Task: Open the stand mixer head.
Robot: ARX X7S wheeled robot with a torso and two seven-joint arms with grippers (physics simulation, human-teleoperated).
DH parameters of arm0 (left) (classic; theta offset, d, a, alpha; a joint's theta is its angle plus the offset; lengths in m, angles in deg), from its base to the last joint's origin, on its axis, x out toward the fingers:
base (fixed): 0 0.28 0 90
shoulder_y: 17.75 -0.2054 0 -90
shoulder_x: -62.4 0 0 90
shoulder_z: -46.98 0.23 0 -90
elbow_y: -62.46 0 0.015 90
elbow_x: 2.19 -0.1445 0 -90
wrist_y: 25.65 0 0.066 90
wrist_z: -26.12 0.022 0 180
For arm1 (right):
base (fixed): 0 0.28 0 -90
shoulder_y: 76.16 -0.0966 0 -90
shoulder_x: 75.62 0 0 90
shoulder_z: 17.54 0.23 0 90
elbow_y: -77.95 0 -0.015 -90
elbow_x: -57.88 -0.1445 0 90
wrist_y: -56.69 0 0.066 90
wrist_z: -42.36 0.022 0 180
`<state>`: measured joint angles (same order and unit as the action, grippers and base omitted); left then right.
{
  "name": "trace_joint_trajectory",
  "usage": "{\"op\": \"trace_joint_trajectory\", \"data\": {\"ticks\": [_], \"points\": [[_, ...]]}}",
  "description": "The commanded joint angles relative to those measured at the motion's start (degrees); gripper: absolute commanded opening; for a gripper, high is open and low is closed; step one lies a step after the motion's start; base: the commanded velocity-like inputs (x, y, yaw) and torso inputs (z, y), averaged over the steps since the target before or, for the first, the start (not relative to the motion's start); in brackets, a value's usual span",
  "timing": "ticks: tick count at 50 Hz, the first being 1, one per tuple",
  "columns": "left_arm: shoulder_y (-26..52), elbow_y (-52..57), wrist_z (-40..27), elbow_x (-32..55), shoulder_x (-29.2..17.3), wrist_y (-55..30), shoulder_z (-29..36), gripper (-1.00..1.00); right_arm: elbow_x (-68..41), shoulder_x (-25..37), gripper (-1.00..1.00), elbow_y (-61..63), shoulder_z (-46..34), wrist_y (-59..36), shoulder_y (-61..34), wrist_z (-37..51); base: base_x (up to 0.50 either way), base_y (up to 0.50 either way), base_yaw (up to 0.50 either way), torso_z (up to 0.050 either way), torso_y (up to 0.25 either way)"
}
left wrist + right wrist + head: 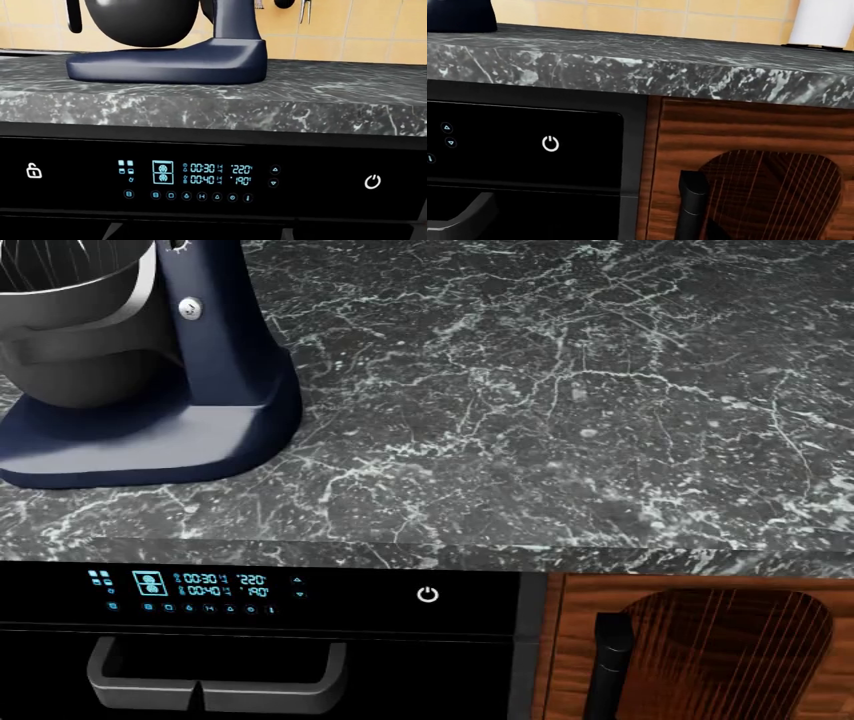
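The stand mixer head's grey-blue housing is out of view in every frame. Only wires of its whisk (34,260) show, inside the dark grey handled bowl (80,330) at the head view's top left. Beside the bowl rises the navy column (214,320), standing on the navy base (160,440). The left wrist view shows the bowl's underside (143,20), the column (233,20) and the base (173,62) from just above counter height. A dark gripper fingertip shows in front of the oven handle at the head view's bottom edge; both wrist cameras face the cabinet fronts below the counter edge.
The mixer stands on a dark marble counter (534,390). Under it is a black oven with a lit control panel (427,595) and a grey handle (214,680). To the right is a wooden cabinet door (721,650) with a dark handle (607,670). A white roll (820,22) stands by the tiled wall.
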<state>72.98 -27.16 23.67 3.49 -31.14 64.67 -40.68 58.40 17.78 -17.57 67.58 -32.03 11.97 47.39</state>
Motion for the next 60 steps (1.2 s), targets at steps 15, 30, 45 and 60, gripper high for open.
{"op": "trace_joint_trajectory", "data": {"ticks": [15,30,45,60], "points": [[-0.31,0.7,-2.04,1.4,-2.19,1.95,2.02,1.0,2.83,2.33,1.0,-0.03,-3.64,-2.42,-0.49,4.07,0.0,0.5,0.0,0.0,0.0],[-0.33,-0.84,-3.0,1.49,-2.96,3.8,3.31,1.0,2.5,3.23,1.0,-0.61,-4.81,-2.22,-0.87,4.85,0.0,0.5,0.0,0.0,0.0],[-0.23,-0.56,-4.86,1.8,-3.45,2.87,3.88,1.0,-3.89,2.96,1.0,-2.46,-3.64,-1.74,-1.28,3.01,0.0,0.34,0.0,0.0,0.0],[-0.74,0.81,-2.16,6.35,-4.64,1.67,4.86,1.0,-4.97,3.52,1.0,-3.32,-4.25,-1.43,-1.64,3.56,0.0,0.0,0.0,0.02,0.0]]}}
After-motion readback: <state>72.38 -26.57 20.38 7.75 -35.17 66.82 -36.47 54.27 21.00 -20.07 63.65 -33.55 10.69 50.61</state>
